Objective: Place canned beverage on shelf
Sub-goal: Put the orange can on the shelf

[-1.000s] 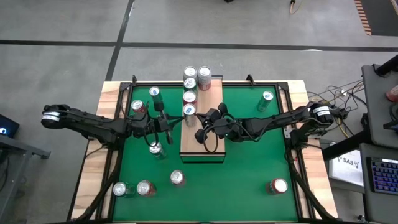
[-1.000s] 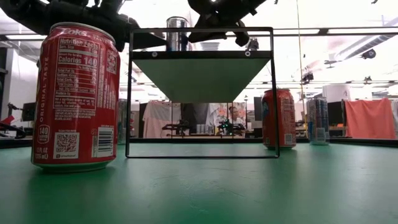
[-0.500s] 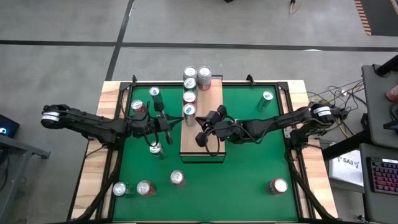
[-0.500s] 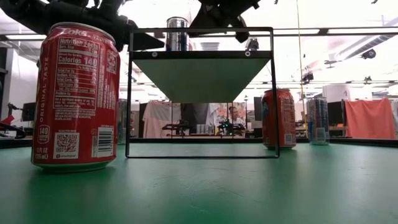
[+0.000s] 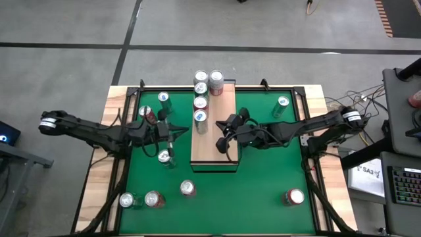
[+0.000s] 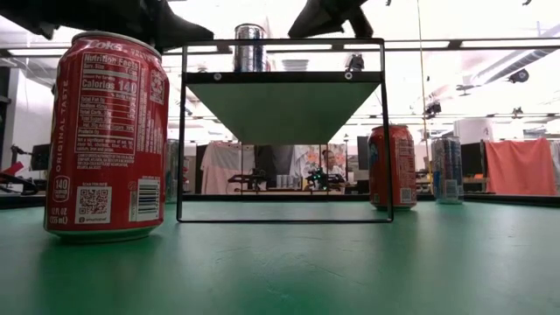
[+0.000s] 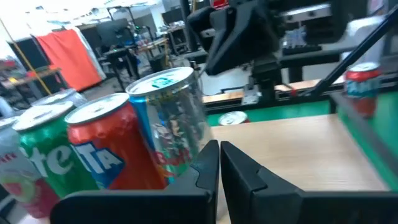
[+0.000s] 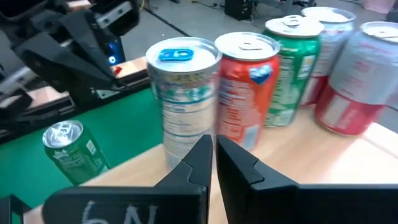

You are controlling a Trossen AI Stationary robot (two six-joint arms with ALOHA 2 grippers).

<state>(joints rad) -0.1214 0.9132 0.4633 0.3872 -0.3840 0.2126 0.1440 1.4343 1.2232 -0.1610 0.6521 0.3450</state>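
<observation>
The shelf [image 5: 214, 148] is a pale wooden board on a low dark frame in the middle of the green table. Several cans stand upright in a row on its far half; the nearest is a silver-and-blue can [image 5: 200, 117], with a red can [image 5: 200, 103] behind it. My left gripper [image 5: 177, 131] is shut and hovers just left of the shelf, level with the silver-and-blue can [image 7: 171, 118]. My right gripper [image 5: 222, 135] is shut over the shelf's right half, pointing at the same can [image 8: 185, 93]. Neither touches anything.
Loose cans stand on the green table: three left of the shelf [image 5: 145, 112], [image 5: 163, 97], [image 5: 164, 158], three near the front edge [image 5: 127, 200], [image 5: 154, 199], [image 5: 188, 189], one front right [image 5: 294, 196], one far right [image 5: 283, 103]. The shelf's near half [image 5: 214, 161] is bare.
Both shut grippers have drawn back from the silver-and-blue can and risen a little: the left toward the table's left edge, rolling somewhat, and the right toward the right edge. The can stays upright on the shelf.
</observation>
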